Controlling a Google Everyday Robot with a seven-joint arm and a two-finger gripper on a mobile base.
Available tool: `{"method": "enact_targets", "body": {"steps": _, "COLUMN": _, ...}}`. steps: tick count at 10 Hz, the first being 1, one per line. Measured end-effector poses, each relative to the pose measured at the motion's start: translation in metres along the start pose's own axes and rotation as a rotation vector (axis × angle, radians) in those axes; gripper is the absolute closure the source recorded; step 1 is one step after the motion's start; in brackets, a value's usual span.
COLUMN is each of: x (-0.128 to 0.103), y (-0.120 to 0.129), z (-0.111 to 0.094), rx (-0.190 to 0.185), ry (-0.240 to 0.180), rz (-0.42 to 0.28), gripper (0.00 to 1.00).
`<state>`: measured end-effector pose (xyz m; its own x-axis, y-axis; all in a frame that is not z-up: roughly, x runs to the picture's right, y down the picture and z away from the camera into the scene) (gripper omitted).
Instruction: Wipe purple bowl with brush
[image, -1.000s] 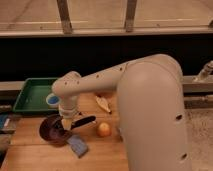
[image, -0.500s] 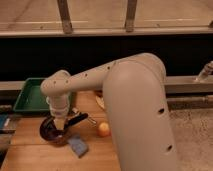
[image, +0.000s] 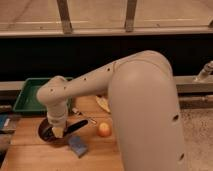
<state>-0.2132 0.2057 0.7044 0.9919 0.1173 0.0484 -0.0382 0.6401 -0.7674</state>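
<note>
Gripping brush (image: 77, 125), pincer (image: 59, 132) over dark-purple bowl (image: 45, 132)

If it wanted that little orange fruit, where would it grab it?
Probably across its middle, coming straight down from above. The orange fruit is round and sits alone on the wooden table, so any two opposite sides should work. The blue sponge lies apart to its left. The gripper is over the purple bowl.

Wooden table (image: 30, 154) under me, my gripper (image: 59, 131) low at its left; dark wall (image: 100, 55) behind, perhaps window posts (image: 65, 15) above, speckled floor (image: 200, 140) right, light dim and warm.
</note>
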Motion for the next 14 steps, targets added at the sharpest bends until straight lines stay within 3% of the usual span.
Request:
{"method": "enact_targets", "body": {"steps": 4, "x": 0.031, "y": -0.035, "z": -0.013, "rx": 0.016, "ry": -0.010, "rz": 0.064, "gripper": 1.00}}
{"method": "enact_targets", "body": {"steps": 6, "x": 0.020, "y": -0.051, "z": -0.016, "rx": 0.020, "ry": -0.010, "rz": 0.043, "gripper": 1.00}}
{"method": "enact_targets", "body": {"steps": 8, "x": -0.011, "y": -0.058, "z": -0.016, "rx": 0.022, "ry": -0.011, "rz": -0.014, "gripper": 1.00}}
{"method": "enact_targets", "body": {"steps": 10, "x": -0.028, "y": -0.048, "z": -0.015, "rx": 0.021, "ry": -0.007, "rz": -0.061, "gripper": 1.00}}
{"method": "enact_targets", "body": {"steps": 12, "x": -0.038, "y": -0.023, "z": -0.011, "rx": 0.022, "ry": -0.009, "rz": -0.083, "gripper": 1.00}}
{"method": "enact_targets", "body": {"steps": 14, "x": -0.029, "y": -0.005, "z": -0.010, "rx": 0.030, "ry": -0.023, "rz": -0.064, "gripper": 1.00}}
